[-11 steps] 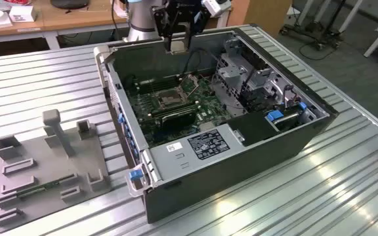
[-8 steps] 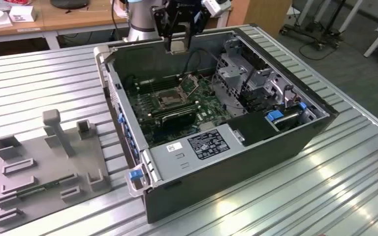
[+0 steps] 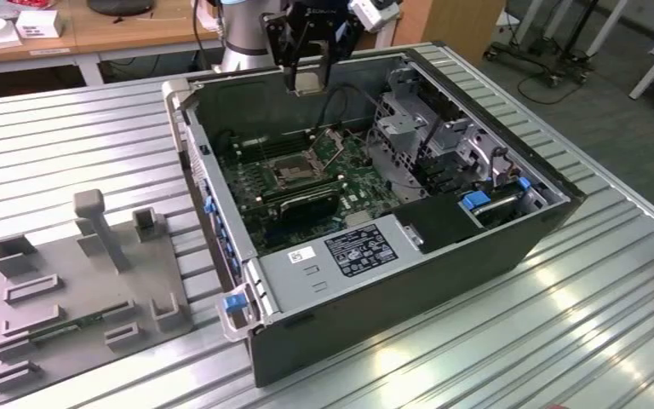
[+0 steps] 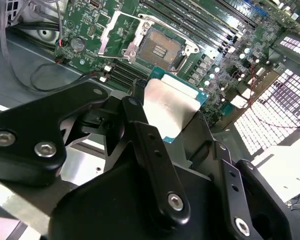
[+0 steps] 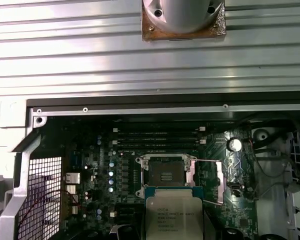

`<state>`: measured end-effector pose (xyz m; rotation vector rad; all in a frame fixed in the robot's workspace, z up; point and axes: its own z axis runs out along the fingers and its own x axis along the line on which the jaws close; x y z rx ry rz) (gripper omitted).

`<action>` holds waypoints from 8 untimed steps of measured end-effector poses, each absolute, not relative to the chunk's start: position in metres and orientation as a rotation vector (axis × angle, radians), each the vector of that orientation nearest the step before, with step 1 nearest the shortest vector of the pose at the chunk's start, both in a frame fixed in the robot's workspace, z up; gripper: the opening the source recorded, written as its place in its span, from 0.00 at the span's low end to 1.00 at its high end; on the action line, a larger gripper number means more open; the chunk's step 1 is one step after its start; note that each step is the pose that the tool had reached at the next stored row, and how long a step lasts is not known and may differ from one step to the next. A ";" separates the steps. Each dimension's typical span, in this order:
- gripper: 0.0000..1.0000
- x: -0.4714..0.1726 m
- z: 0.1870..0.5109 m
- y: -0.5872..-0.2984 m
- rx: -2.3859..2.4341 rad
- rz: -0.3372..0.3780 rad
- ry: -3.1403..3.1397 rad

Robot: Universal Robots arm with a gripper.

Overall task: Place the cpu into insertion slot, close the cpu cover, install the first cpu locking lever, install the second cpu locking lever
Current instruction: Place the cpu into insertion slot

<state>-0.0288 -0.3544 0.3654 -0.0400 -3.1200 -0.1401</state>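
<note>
One open case (image 3: pixel 418 230) lies on its side with its green board (image 3: pixel 344 192) facing up. On the board the slot (image 5: pixel 166 177) shows a dark centre inside a silvery rim, with no chip in it. Its cover (image 4: pixel 108 34), a thin silvery frame with a cut-out middle, is tipped up open just beside it. The cpu (image 4: pixel 172 102) is a small flat square with a dull silver top and a green edge. It is held above the board and is not in the slot.

The arm reaches down from twelve o'clock in the exterior view. The black gripper (image 3: pixel 307 81) hangs over the case's far rim, about twelve o'clock from the slot, with its fingers (image 4: pixel 140 125) clamped on the cpu's opposite edges.

The case rests on a ribbed metal table (image 3: pixel 554 332). A grey fixture (image 3: pixel 77 298) sits at eight o'clock, and a wooden desk (image 3: pixel 123 34) stands at eleven.
</note>
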 end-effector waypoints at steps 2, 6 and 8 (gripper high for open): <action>0.54 -0.029 0.364 -0.354 -0.040 -0.140 -3.120; 0.54 -0.029 0.362 -0.354 -0.040 -0.140 -3.120; 0.54 -0.029 0.362 -0.354 -0.040 -0.140 -3.120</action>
